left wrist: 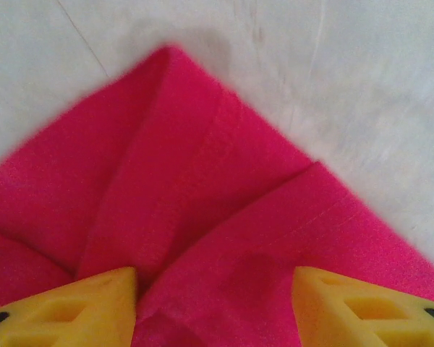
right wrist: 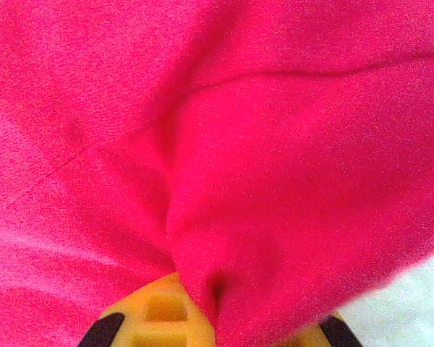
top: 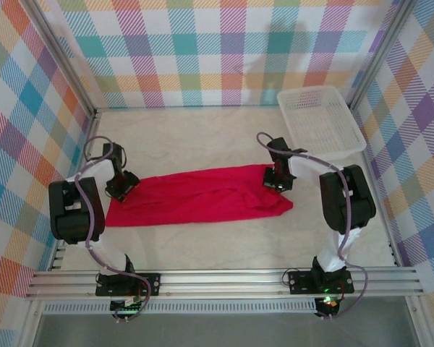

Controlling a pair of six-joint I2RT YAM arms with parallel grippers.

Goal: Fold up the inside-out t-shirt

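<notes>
- pinching the right end of the inside-out t-shirt [top: 199, 195], the right gripper [top: 277, 181] is clamped tight on a ridge of red cloth; its wrist view shows a crease running straight down into the yellow fingers [right wrist: 159, 314].
- the left gripper [top: 121, 186] sits at the shirt's left end with its jaws apart; a hemmed corner lies between the two yellow fingertips [left wrist: 94, 303], and nothing there looks squeezed.
- the shirt lies stretched in a long, narrow band across the middle of the table [top: 202, 137], between the two arms, its right end bunched. the white basket [top: 322, 119] stands at the far right corner, well apart from it.
- step in hand, as i judge it: taking hold of the right end.
- the next move calls for the left jaws to close on that corner through all its layers, then for both arms to lift together and evenly, so neither end slips out or drags in a wrinkle.
</notes>
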